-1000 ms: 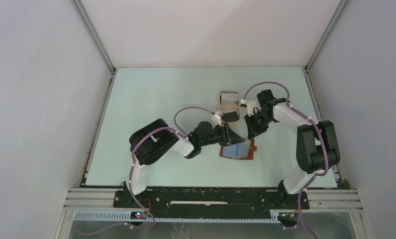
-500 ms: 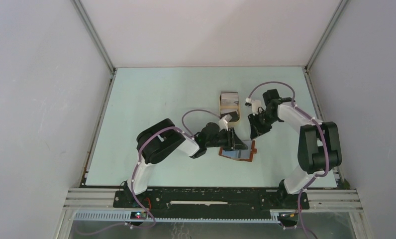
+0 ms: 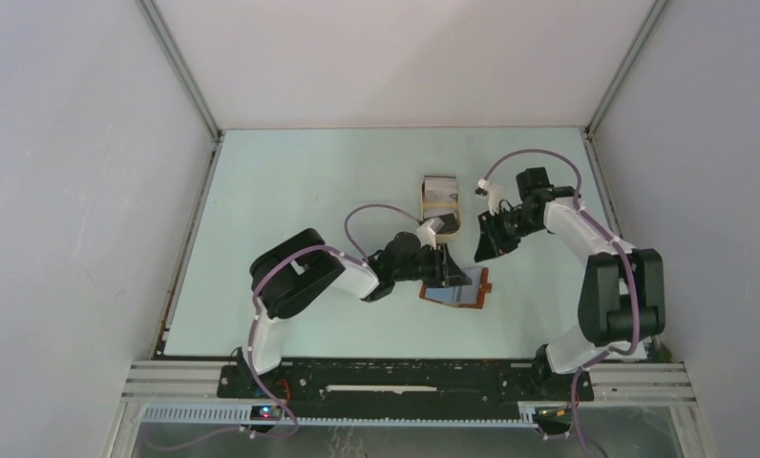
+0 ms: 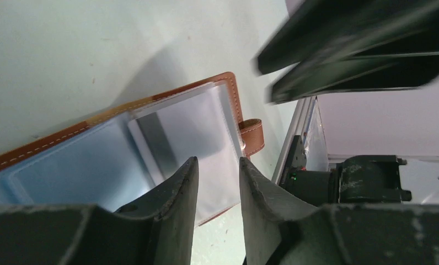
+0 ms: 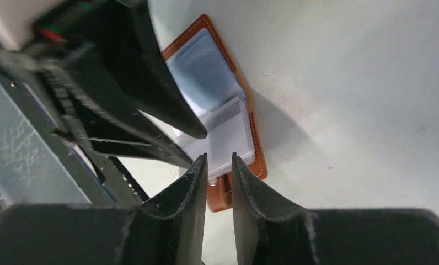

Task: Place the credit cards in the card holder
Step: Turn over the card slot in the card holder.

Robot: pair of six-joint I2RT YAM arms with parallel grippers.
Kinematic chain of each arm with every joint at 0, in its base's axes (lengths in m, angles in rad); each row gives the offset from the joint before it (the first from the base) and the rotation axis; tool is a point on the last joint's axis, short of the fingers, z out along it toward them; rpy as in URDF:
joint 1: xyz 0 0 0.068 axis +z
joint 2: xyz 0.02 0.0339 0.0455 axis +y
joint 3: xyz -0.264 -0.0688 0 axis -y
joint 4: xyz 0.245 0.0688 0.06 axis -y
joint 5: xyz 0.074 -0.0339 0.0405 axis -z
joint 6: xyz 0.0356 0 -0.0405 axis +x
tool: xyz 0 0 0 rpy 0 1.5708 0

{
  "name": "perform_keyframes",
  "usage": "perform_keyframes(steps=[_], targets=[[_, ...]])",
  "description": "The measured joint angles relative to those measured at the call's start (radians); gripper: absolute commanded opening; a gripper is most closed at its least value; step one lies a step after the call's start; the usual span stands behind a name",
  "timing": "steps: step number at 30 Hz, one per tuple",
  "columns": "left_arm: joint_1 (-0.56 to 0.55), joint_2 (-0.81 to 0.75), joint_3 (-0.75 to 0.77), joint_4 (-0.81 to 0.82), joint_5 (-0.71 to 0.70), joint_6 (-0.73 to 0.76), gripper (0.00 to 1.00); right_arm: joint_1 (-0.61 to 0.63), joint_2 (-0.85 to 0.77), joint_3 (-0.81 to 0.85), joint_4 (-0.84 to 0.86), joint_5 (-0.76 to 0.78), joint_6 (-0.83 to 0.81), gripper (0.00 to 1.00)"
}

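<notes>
Left tool (image 4: 214, 185): the two dark fingers are sitting close together with a narrow gap, so it is slightly open. Nothing is showing between them.
Left tool position: it is hovering low over the holder (image 3: 460, 292), tips pointing across the clear sleeves. In the right wrist view one fingertip is reaching a raised sleeve page, but I cannot tell if they are touching.
Right tool (image 5: 217, 171): the fingers are standing almost together, a thin gap between them, gripping nothing.
Right tool position: it is hanging above the counter (image 3: 309, 191), just beyond the holder's far right corner and apart from it.
Holder: it is lying open on the counter, near the middle front, between the two tools. The sleeves are facing up inside a stitched brown border, and a small strap tab is sticking out on one side.
Sleeves: they are looking pale blue and grey. I cannot tell whether a card is sitting inside.
Cards (image 3: 442, 194): grey and dark shapes are lying in a tan tray (image 3: 422, 202), farther back, near the holder.
</notes>
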Motion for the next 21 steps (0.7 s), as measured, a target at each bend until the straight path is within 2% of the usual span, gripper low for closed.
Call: perform_keyframes(steps=[6, 12, 17, 21], targets=[[-0.003, -0.145, -0.057, -0.011, -0.05, 0.067, 0.39, 0.002, 0.104, 0.0, -0.034, -0.028, -0.02, 0.29], [-0.003, -0.244, -0.099, -0.021, -0.102, 0.143, 0.39, 0.018, 0.14, 0.0, -0.036, 0.018, -0.02, 0.29], [-0.003, -0.278, -0.143, -0.069, -0.151, 0.206, 0.39, 0.022, 0.137, 0.0, -0.036, 0.028, -0.021, 0.3], [-0.003, -0.368, -0.197, -0.149, -0.211, 0.282, 0.4, 0.019, 0.095, 0.0, -0.035, 0.014, -0.029, 0.3]])
